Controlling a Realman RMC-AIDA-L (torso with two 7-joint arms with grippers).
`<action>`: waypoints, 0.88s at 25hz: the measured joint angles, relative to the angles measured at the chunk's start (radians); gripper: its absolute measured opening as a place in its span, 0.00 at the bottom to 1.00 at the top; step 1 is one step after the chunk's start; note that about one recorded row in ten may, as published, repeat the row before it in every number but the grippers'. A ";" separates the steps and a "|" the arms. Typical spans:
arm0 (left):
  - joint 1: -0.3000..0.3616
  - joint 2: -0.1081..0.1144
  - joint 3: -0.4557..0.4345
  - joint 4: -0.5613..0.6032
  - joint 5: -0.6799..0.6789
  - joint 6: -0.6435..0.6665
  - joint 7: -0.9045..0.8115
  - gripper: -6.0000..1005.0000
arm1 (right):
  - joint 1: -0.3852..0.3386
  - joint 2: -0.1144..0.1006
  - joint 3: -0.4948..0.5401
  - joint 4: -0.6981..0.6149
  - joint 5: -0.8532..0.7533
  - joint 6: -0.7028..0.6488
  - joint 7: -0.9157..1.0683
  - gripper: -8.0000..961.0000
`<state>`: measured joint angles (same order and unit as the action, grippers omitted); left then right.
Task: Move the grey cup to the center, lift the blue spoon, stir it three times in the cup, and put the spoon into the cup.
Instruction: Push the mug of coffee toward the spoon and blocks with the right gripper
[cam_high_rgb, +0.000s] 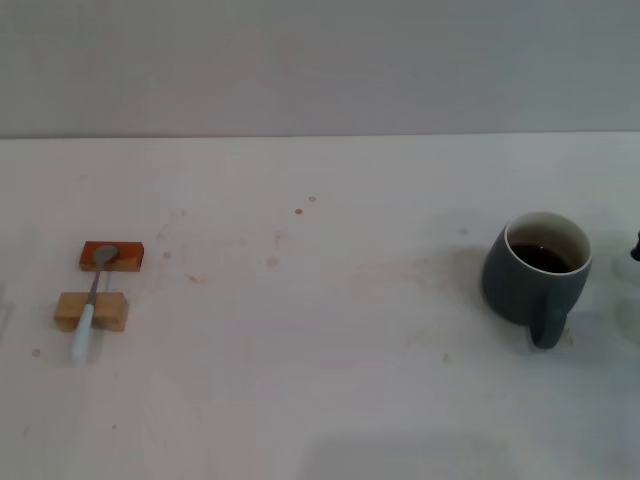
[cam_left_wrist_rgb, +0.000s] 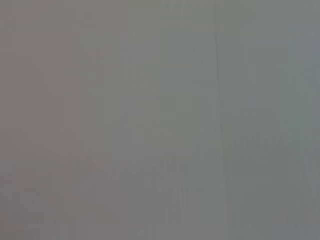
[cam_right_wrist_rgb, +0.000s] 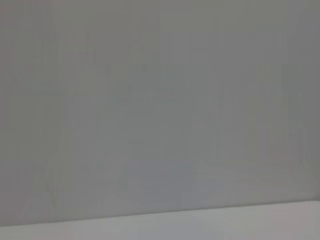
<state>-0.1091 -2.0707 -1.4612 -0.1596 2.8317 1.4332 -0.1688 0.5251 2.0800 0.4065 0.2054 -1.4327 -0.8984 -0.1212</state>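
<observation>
Pale tabletop (cam_high_rgb: 330, 340) carries the cup (cam_high_rgb: 535, 272) at 3 o'clock, handle toward the robot for gripping, and the spoon (cam_high_rgb: 92, 300) at 9 o'clock, bridged across two blocks (cam_high_rgb: 91, 311) for easy pickup; neither claw shows, so their state cannot be told.

Head camera looks down on table (cam_high_rgb: 320, 400); both wrist cameras face blank wall.

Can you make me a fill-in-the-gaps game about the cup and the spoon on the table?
1. The grey cup stands on the robot's ____ side of the table.
2. The liquid inside the cup is dark ____.
3. The blue spoon lies across two small ____.
4. The spoon's metal bowl rests on the ____ block, not the tan block.

Missing words: right; brown; blocks; orange-brown
</observation>
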 joint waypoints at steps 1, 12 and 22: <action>0.000 0.000 0.000 0.000 0.000 0.000 0.000 0.81 | 0.002 0.000 0.000 0.006 0.000 0.004 0.000 0.01; 0.003 0.000 0.001 0.002 0.000 0.002 0.000 0.81 | 0.004 0.003 -0.002 0.049 -0.065 0.015 -0.003 0.01; 0.004 0.000 0.000 0.001 0.000 0.004 0.000 0.80 | 0.007 0.003 -0.002 0.072 -0.103 0.044 -0.003 0.01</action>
<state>-0.1050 -2.0708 -1.4613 -0.1588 2.8318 1.4371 -0.1689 0.5324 2.0831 0.4050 0.2776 -1.5361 -0.8542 -0.1243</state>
